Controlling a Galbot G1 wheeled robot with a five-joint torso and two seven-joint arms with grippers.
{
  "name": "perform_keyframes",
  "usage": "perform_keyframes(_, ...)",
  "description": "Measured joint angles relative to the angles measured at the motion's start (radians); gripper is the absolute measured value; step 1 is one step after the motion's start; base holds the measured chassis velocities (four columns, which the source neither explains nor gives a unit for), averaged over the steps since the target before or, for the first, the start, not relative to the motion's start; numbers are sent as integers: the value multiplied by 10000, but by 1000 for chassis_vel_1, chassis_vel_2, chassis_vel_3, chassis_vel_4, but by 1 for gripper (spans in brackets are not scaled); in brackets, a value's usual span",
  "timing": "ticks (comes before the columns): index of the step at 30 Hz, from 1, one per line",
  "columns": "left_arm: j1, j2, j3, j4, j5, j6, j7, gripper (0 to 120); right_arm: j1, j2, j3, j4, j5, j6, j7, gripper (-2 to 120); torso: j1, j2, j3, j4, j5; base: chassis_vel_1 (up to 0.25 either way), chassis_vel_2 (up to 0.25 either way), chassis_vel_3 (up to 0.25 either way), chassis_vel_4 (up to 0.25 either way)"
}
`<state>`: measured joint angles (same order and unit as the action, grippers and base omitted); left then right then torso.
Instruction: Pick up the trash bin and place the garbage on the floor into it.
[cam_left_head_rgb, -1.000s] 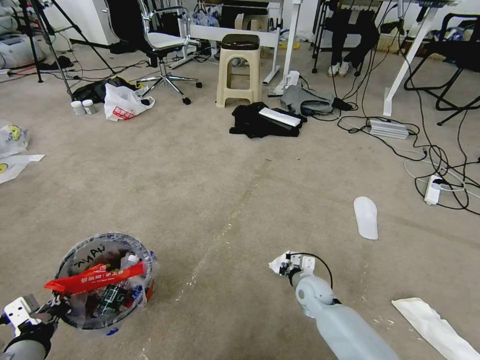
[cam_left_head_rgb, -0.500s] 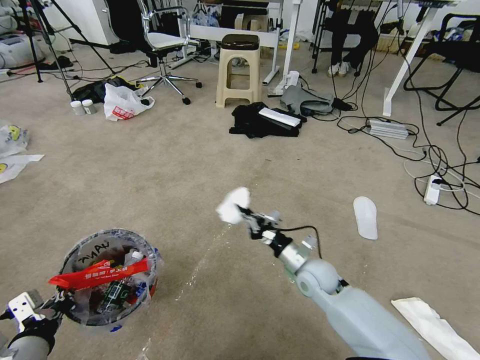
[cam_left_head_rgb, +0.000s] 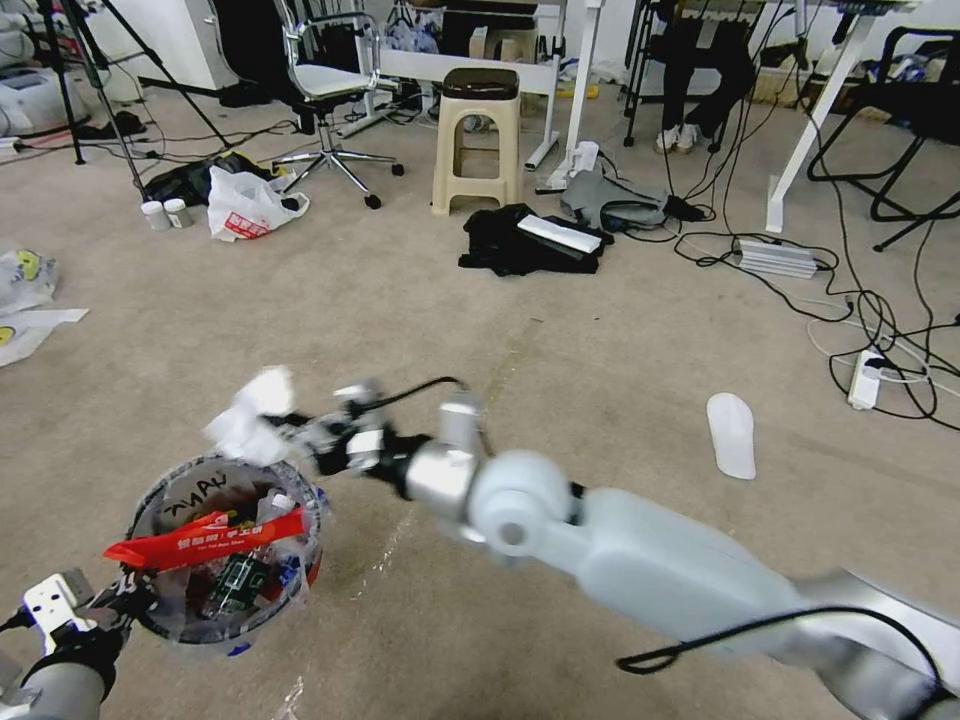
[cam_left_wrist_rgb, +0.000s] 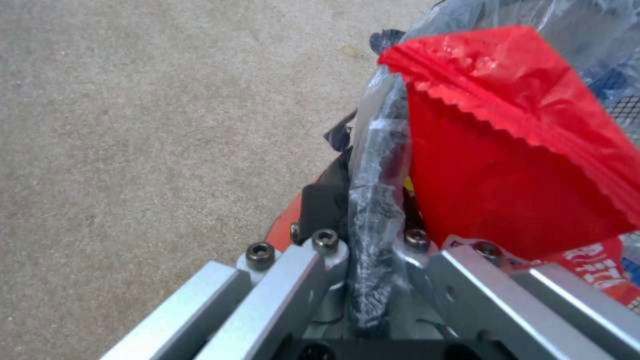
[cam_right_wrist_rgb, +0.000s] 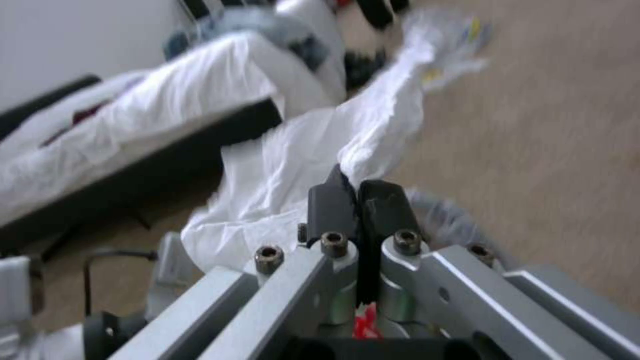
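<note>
— What lay around you?

— Beige carpet (cam_left_head_rgb: 560, 330) crossed by a shiny tape line, with a beige stool (cam_left_head_rgb: 480, 140), an office chair (cam_left_head_rgb: 325, 90), a heap of black clothes (cam_left_head_rgb: 520, 245), cables and one white slipper (cam_left_head_rgb: 732, 433) farther off.

— And the trash bin?

— The red trash bin (cam_left_head_rgb: 225, 555), lined with its crinkled clear bag, sat low on my left side. My left gripper (cam_left_head_rgb: 118, 592) was clamped on its near rim; in my left wrist view the two black pads (cam_left_wrist_rgb: 319, 205) pinched the bag-wrapped rim (cam_left_wrist_rgb: 375, 200) between them. A long red wrapper (cam_left_head_rgb: 205, 536) lay across the bin's mouth, with more litter underneath, and that same wrapper (cam_left_wrist_rgb: 520, 165) loomed right beside my left pads.

— Your right claw?

— My right arm reached across my front towards the left. My right gripper (cam_left_head_rgb: 285, 430) was clenched on a crumpled white tissue (cam_left_head_rgb: 250, 420), which hung just above the far edge of the bin's rim. In my right wrist view the black fingertips (cam_right_wrist_rgb: 380, 205) were pressed together with the white tissue (cam_right_wrist_rgb: 300, 170) spilling out beyond them.
</note>
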<state>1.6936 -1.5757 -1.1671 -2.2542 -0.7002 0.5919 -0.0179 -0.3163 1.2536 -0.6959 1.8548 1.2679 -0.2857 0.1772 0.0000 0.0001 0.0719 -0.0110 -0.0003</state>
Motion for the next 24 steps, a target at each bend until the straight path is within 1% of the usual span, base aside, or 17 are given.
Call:
perform_keyframes(2,-12,5,-33,-12,-41,-2,-3,0,93,321,-327,-203,108,-429,508,0,0,0,0,-3,1,0,0,0,0)
perform_keyframes(5,-30,5,-35,-12,-51,-1,-6,0,113,416,-455,-239,110,-659,788,0,0,0,0,-4,0,0,0,0,0)
perform_keyframes(6,-56,-4,-36,-6,-53,-4,-7,0,115,506,-621,-248,123,-1110,1126,0,0,0,0,-3,1,0,0,0,0)
perform_keyframes(8,-67,-12,-35,12,-53,-6,-7,0,116,553,-698,-273,103,-1275,1275,0,0,0,0,-4,1,0,0,0,0)
perform_keyframes(11,-71,-30,-34,69,-48,-17,-8,0,137,734,-903,-563,-118,-1490,1548,0,0,-1,0,-3,1,0,0,0,0)
perform_keyframes(13,-52,-46,-46,76,-46,-40,-5,0,259,933,-959,-967,-98,-2030,1984,0,0,0,0,-1,1,0,0,0,0)
perform_keyframes(14,-52,-46,-46,76,-46,-40,-5,0,259,933,-959,-967,-98,-2030,1984,0,0,0,0,-1,1,0,0,0,0)
perform_keyframes(16,-19,-96,-55,76,-22,-49,9,0,314,1112,-1015,-1405,-169,-2415,2239,0,0,0,0,-2,0,0,0,0,0)
perform_keyframes(24,37,-146,-68,70,34,-89,54,0,275,1345,-1101,-1629,-365,-2508,2367,0,0,0,0,-1,2,0,0,0,0)
